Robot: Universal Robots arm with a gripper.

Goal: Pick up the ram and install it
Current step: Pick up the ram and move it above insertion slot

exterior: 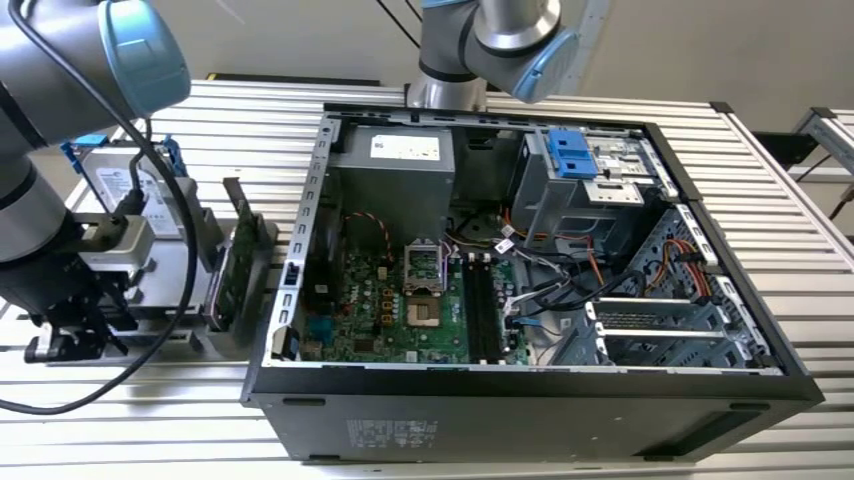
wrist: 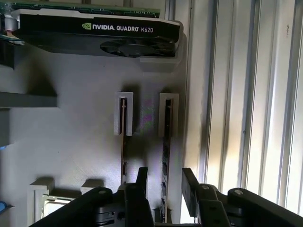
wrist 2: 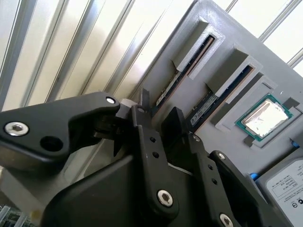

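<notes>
The ram (wrist: 165,158) stands on its long edge in a holder slot. A pale wall (exterior: 694,50) backs the slatted metal table (exterior: 787,230), which bears an open computer case (exterior: 534,415) and, beside it, the gray holder (wrist: 80,142). The ram's long axis runs parallel to the slats, next to a second stick (wrist: 122,142). The gripper (wrist: 163,176) is spread apart, with a finger on either side of the ram.
</notes>
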